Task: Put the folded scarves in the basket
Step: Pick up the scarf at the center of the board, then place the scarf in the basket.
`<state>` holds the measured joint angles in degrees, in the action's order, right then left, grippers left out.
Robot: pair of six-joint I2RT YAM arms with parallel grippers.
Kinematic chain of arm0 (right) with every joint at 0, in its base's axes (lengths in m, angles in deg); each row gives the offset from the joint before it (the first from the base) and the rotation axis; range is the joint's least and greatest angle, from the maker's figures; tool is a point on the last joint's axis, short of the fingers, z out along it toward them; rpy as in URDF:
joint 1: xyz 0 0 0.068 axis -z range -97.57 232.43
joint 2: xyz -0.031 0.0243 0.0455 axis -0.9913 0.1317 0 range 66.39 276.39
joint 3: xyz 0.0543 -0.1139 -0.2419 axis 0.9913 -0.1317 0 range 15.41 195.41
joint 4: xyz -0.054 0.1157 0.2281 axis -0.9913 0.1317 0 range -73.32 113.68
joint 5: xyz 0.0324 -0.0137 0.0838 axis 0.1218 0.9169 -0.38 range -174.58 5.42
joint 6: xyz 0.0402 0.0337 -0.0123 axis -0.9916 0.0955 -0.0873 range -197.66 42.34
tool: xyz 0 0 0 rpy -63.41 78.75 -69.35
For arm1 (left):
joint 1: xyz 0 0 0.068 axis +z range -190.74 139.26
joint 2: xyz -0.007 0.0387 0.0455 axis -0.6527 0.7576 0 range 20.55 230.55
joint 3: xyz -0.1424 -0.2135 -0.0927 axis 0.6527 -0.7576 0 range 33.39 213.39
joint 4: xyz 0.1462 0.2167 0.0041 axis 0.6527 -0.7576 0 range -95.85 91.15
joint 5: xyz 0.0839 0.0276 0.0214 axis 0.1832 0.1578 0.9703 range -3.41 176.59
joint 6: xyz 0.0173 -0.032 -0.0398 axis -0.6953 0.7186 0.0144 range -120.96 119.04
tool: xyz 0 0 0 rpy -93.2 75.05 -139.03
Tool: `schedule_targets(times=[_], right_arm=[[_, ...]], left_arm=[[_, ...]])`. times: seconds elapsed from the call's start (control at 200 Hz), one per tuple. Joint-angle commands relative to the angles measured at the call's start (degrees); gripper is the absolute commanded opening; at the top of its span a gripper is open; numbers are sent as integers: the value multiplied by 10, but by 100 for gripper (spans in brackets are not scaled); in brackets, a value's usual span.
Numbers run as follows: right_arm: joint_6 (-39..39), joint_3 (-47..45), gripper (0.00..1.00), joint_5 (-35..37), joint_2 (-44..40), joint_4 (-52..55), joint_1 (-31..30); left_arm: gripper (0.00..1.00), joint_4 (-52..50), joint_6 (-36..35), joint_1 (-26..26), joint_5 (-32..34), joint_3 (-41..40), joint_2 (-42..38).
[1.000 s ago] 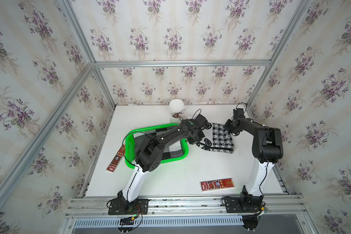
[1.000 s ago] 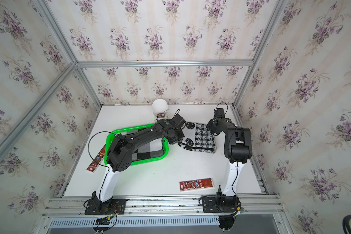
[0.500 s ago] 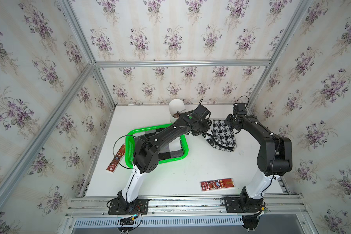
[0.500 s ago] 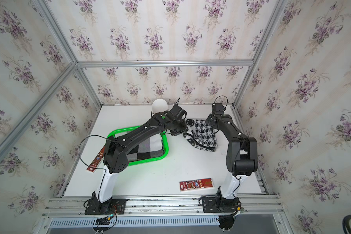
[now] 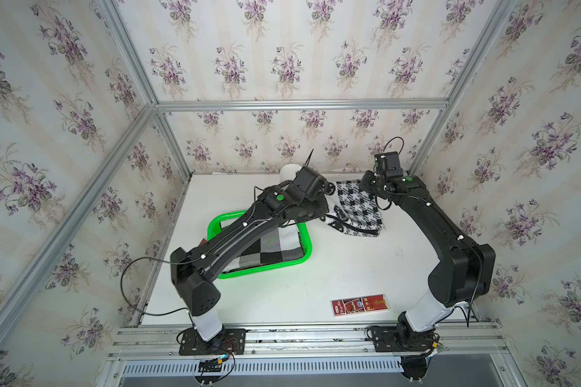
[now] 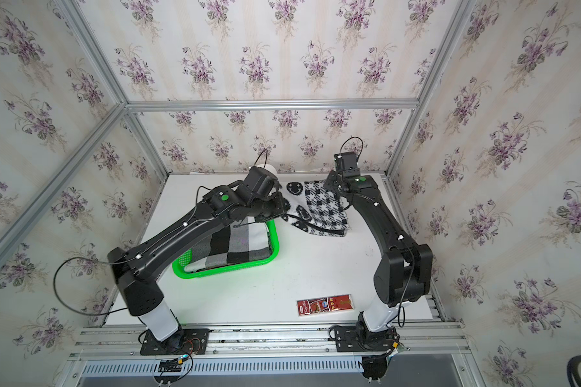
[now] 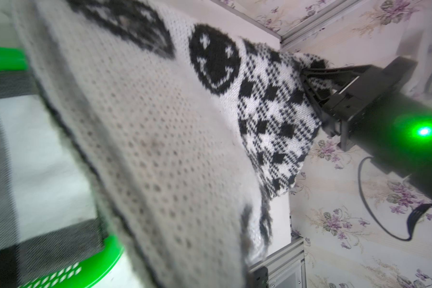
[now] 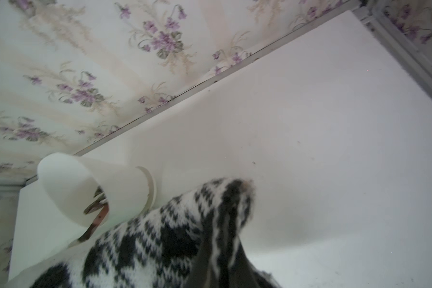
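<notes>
scarf [image 5: 358, 211] edge risen; l tool [image 6: 282, 207], r tool [image 7: 309, 82] pinching it (l tips hidden).

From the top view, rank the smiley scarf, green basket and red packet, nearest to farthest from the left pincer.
1. Smiley scarf: in the left pincer's grip.
2. Basket: rim close by, to its left.
3. Red packet: far off, at the front.

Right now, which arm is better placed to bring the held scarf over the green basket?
Probably left. The left gripper grips the scarf right beside the basket, while the right gripper holds its far corner, well away from the basket.
</notes>
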<state>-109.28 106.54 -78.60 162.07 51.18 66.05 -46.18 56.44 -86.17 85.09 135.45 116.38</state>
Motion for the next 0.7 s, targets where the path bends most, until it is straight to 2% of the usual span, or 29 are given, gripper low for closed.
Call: schedule_targets(times=[0.0,0.16,0.36,0.599,0.694], right_arm=[[-28,22,0,-12,5,13,-47],[-57,76,0,-24,49,6,-127],[-82,194,0,-44,154,13,-210],[-108,287,0,-63,256,16,-246],[-111,300,0,-62,275,25,-249]], left_arm=[[0,-29,-3,16,48,-77,-81],[0,-45,15,55,83,-203,-227],[2,-109,15,112,134,-281,-347],[3,-123,-22,228,88,-364,-400],[3,-102,-32,267,46,-395,-405]])
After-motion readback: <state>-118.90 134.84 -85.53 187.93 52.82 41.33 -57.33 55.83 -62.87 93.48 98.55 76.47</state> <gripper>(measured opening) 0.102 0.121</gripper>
